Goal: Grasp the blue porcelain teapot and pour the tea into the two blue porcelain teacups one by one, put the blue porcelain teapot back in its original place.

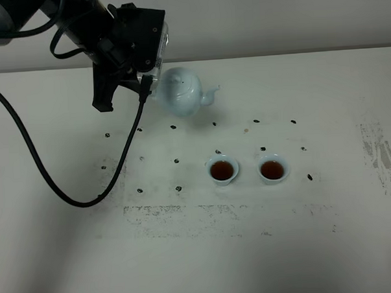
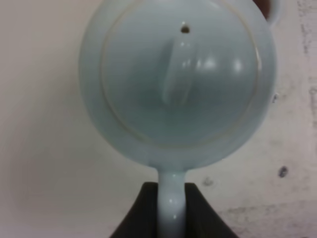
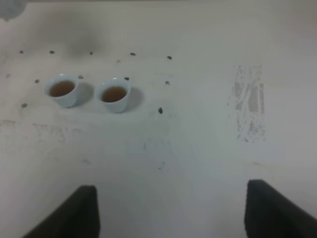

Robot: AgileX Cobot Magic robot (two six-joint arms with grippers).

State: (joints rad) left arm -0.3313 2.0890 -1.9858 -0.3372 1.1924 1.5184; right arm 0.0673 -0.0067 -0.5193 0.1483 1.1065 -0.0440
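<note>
Blue porcelain teapot (image 2: 178, 79): pale glazed, round, knobbed lid seated, loop handle pinched in left gripper (image 2: 171, 210), spout pointing away. Two teacups (image 1: 222, 169) (image 1: 272, 168) beyond spout, both holding brown tea. Right gripper (image 3: 171, 210) spread wide, empty.

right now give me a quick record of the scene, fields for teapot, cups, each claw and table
teapot: blue porcelain teapot held by its handle, lid on, spout toward the right of the exterior high view
cups: two blue porcelain teacups side by side, apart, upright, both holding brown tea
left claw: left claw shut on the teapot handle
right claw: right claw open, holding nothing, away from the cups
table: white table with small dark marks and scuffed patches
</note>
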